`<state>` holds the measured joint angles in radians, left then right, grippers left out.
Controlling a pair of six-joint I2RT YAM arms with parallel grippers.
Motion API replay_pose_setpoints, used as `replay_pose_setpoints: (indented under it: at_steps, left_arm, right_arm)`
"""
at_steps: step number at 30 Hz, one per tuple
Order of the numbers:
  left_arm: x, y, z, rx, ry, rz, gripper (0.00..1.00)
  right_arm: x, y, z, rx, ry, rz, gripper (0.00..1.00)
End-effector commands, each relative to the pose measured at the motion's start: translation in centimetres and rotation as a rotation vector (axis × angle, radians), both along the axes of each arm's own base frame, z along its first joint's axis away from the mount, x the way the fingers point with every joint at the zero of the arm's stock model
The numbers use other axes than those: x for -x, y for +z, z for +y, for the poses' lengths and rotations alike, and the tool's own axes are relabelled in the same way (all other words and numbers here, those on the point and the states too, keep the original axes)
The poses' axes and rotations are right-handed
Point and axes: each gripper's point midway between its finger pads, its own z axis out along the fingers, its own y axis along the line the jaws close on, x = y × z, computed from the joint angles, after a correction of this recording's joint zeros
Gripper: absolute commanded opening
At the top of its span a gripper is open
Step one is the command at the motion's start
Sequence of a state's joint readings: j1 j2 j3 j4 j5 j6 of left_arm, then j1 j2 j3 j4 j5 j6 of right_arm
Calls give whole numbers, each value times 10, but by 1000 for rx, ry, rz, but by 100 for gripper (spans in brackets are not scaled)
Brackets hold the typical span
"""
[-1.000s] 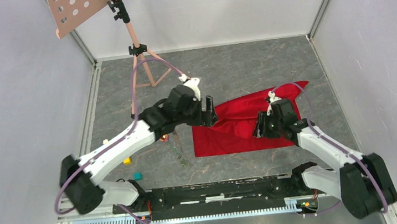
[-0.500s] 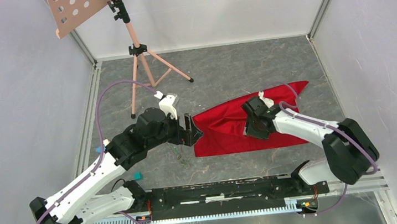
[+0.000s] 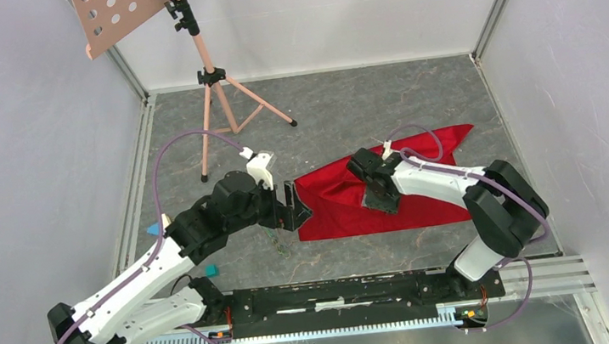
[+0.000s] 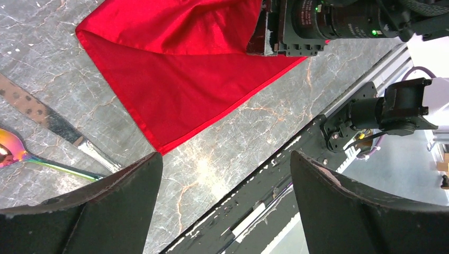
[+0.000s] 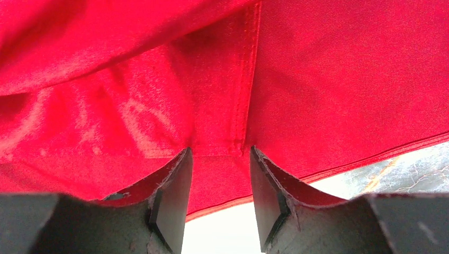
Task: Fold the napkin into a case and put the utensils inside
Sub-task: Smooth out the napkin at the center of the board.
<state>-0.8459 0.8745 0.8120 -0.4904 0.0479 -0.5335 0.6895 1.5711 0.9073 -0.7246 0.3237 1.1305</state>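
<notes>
Left gripper wide, empty. Right gripper straddles napkin hem (pinched? can't tell). Risk: slick cloth slips out, fold collapses; utensils beside corner may get dragged.

Bright, even light; soft shadows
</notes>
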Motion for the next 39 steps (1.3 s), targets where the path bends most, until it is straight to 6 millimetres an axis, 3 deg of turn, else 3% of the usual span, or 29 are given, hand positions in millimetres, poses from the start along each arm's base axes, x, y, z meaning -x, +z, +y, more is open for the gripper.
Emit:
replay_pose_setpoints:
  at_steps: [1,4,9,13,17,20,27,32,36,38,39]
  left_arm:
    - [0,8,-11,69,-5,23,96]
    - [-1,5,-13,69,-4,23,96]
    - [-9,-13,-25,55,17,86,92]
    - [-13,-28,-43,116,37,163,82]
    - [-17,-46,-60,167,48,234,72]
    - [-23,-63,-69,156,60,273,68]
    - [-31,-108,-74,69,97,343,59]
    - [-31,-113,-60,72,174,341,56]
    - [-32,-101,-41,77,258,312,55]
    - [-35,-96,-28,65,320,286,55]
    - [-36,-94,-23,61,342,279,56]
  right_arm:
    - [-4,-1,-1,21,-51,-16,50]
    - [-4,-6,-2,17,-53,-26,50]
    - [-8,-8,1,4,-52,-35,35]
    - [-16,7,1,15,-44,-75,22]
    - [-28,25,3,7,-25,-138,0]
    - [-46,41,4,27,21,-217,0]
    - [-113,91,28,35,189,-435,0]
    - [-198,137,47,68,309,-705,0]
    - [-266,158,92,10,544,-928,1]
    - [-294,160,124,-72,656,-986,1]
    - [-307,148,136,-100,690,-977,1]
